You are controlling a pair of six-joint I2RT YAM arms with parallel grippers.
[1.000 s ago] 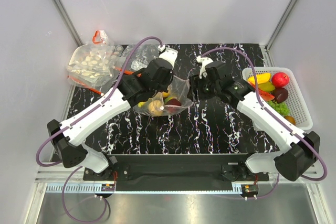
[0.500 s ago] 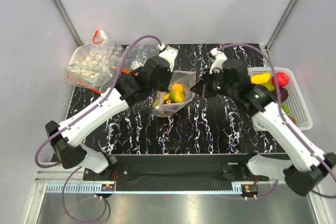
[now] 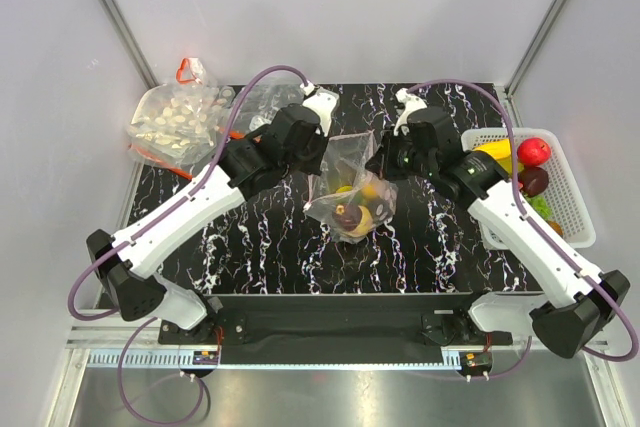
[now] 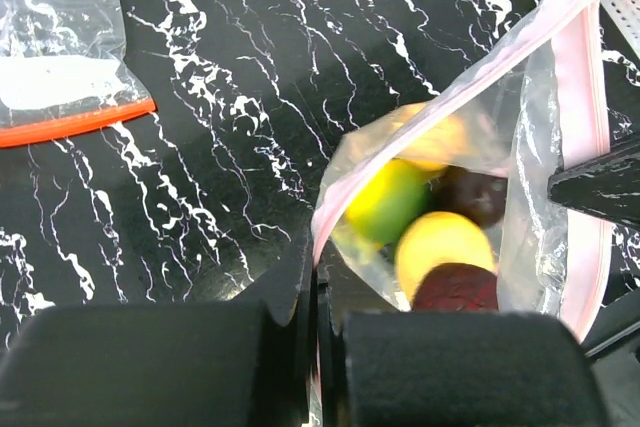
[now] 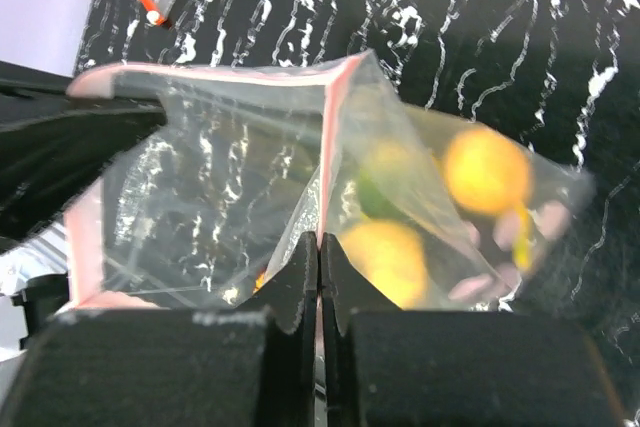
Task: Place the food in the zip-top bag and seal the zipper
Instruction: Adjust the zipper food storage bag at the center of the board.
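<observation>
Black white-veined marble tabletop (image 3: 420,247), white walls (image 3: 350,17).

Right gripper (image 5: 319,247) pinched tight on the pink zipper (image 5: 335,137) of the clear zip-top bag (image 5: 230,177). Inside: an orange-yellow fruit (image 5: 487,169) out right, a yellow fruit (image 5: 388,259) by the fingers, a blurred green piece (image 5: 375,192) between them. Black marbled table (image 5: 560,57) beneath.

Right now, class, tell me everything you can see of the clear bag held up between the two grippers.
The zip-top bag is thin, clear, crinkly plastic with a pale pink strip along its open mouth. It sags over the black marbled table, its bottom bulging with yellow, green and dark purple toy fruit. The left gripper and right gripper each pinch its rim, on opposite sides.
</observation>
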